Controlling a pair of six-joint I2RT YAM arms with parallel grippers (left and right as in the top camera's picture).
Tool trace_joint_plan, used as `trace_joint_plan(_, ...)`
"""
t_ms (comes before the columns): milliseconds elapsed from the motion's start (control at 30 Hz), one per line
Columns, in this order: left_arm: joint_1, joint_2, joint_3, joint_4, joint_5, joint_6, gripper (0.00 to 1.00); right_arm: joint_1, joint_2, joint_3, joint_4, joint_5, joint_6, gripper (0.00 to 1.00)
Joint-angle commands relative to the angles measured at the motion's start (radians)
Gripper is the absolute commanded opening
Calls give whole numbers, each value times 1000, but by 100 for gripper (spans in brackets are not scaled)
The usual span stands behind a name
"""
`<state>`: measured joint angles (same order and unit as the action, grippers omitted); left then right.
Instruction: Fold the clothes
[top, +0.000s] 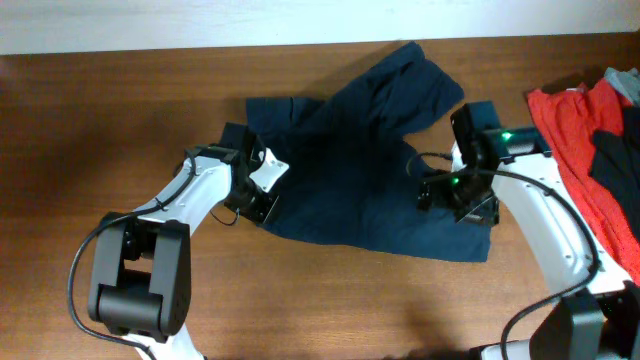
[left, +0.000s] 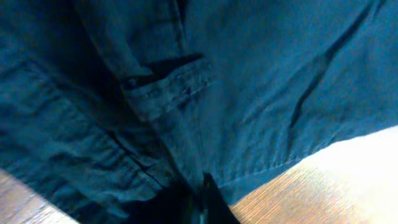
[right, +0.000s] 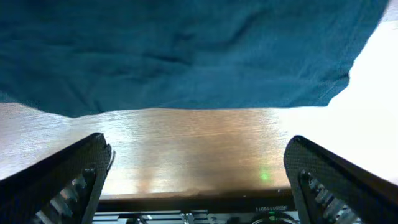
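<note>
Navy woven cloth is recorded in the overhead view: a navy garment (top: 370, 170), apparently a shirt, lies spread and rumpled at the middle of the wooden table (top: 120, 120), with one part bunched toward the far edge. The left gripper (top: 258, 190) is set over its left border and the right gripper (top: 455, 192) over its right border. A heap of red clothing (top: 575, 140) lies apart at the table's right end. In the left wrist view the cloth fills the frame, with a stitched tab (left: 168, 90) and a sewn hem (left: 292, 155) beside bare wood. Only a dark sliver of the tool is seen, so whether it is spread or closed cannot be told. In the right wrist view the fingers (right: 68, 180) are spread wide with bare table between them, nothing is held, and the garment's edge lies just beyond. The cloth is judged light, limp and unbreakable, and likely to sag and drag. The firmest holds are judged to be the hem and corners, pinched on both sides together.
</note>
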<state>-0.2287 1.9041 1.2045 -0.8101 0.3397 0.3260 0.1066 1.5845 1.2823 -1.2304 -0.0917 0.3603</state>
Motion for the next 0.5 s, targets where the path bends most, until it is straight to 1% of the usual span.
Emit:
trace_joint_plan(0,8,10,5,-21,-42,-43,1,-4,6,-71,37,-19,42,90)
trace_joint_plan(33,14,5,18,-38,-50,-86,0,-14,6,-87,50,-32,42,90)
trace_joint_plan(67,37,-16,55,-78,-47,-154,0,-39,6,-111,65,-65,42,90)
trace_joint_plan(167,82,-78,117,-119,-40,-209,0,-94,6,-138,81,-106,32,92)
trace_joint_plan(200,98,-108,135,-122,-37,-227,1,-113,6,-146,93,-142,-5,93)
trace_joint_plan(267,123,-164,157,-117,-13,-236,1,-146,6,-165,119,-260,-130,94)
trace_joint_plan(367,134,-224,161,-106,-25,-233,1,-161,6,-196,140,-428,-267,93)
trace_joint_plan(467,132,-237,161,-111,-33,-232,0,-141,6,-231,143,-466,-282,93)
